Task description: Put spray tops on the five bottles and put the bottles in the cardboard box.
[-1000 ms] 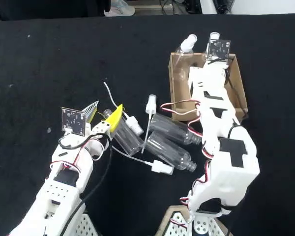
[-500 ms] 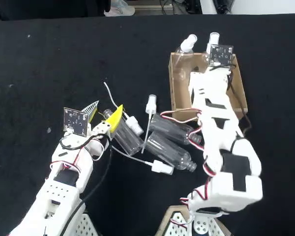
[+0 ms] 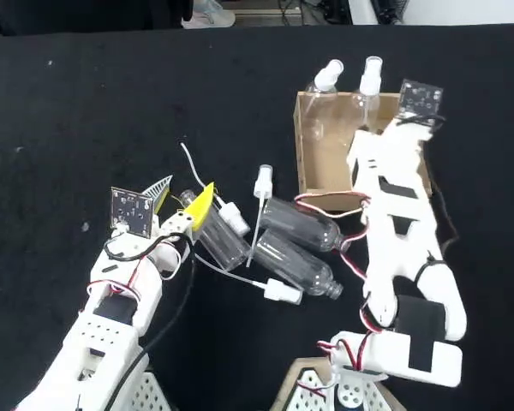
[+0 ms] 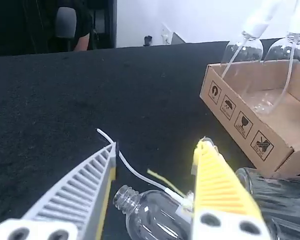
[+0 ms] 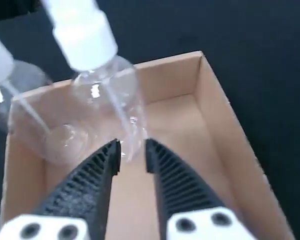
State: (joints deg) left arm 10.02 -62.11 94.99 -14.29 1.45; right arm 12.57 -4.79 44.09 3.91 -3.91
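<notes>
The cardboard box holds two capped bottles upright at its far wall. My right gripper hovers nearly closed over the box floor, just short of the nearer capped bottle, with nothing between its fingers. Its arm lies over the box's right side. My left gripper stands open low over the table. An uncapped bottle lies there with its neck between the grey and yellow fingers. Two more bare bottles lie near the box's front.
Loose spray tops with long tubes lie around the lying bottles: one left of the box, one beside the gripped-at bottle, one nearer the arm bases. The black table stretches open to the left and back.
The right arm swung rightward away from the second capped bottle, leaving it standing in the box. The left arm stayed where it was.
</notes>
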